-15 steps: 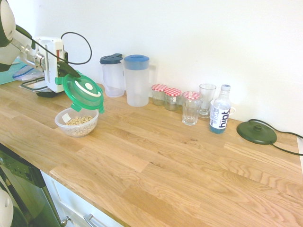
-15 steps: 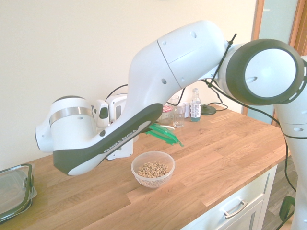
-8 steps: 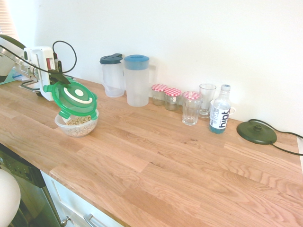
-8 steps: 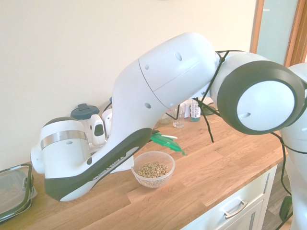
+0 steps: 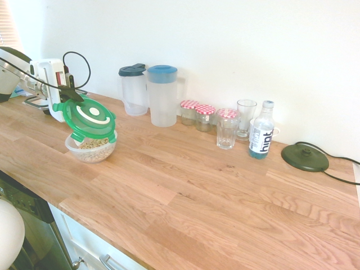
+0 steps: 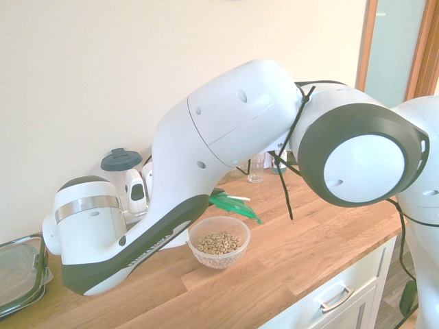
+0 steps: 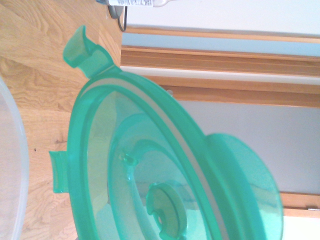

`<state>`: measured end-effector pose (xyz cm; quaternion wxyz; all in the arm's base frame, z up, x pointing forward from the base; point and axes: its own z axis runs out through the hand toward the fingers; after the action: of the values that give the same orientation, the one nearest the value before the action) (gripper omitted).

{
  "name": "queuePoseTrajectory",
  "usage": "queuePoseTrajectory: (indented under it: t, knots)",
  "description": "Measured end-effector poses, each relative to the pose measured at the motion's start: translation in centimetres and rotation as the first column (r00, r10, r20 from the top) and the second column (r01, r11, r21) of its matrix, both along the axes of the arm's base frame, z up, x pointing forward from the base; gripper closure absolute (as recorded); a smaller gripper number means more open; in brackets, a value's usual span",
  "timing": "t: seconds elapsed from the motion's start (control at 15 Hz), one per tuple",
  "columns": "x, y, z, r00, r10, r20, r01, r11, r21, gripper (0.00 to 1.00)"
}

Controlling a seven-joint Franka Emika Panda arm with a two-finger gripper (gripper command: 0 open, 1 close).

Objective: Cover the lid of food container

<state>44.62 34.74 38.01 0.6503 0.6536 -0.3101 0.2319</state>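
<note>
2 pitchers (image 5: 163, 98) stand near 3 jars (image 5: 205, 115) with red-checked lids.

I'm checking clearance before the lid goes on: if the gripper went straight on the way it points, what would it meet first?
Probably the wood-framed door across the room beyond the held green lid; whether the bowl's rim lies in line is unclear.

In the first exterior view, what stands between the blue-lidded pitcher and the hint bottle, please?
Red-checked jars and a clear glass.
</note>
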Motion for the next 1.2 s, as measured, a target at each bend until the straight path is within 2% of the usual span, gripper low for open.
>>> queuePoseTrajectory:
  t: [0.73,0.8,1.2]
  knots:
    - [0.5,1.5,-3.1,0.999,0.027,-0.037,-0.027,1.000,-0.011,1.00]
    - [0.5,1.6,-3.0,0.999,0.027,-0.039,-0.027,1.000,-0.009,0.00]
    - [-0.6,3.0,-3.2,0.997,0.050,-0.054,-0.050,0.999,0.004,0.00]
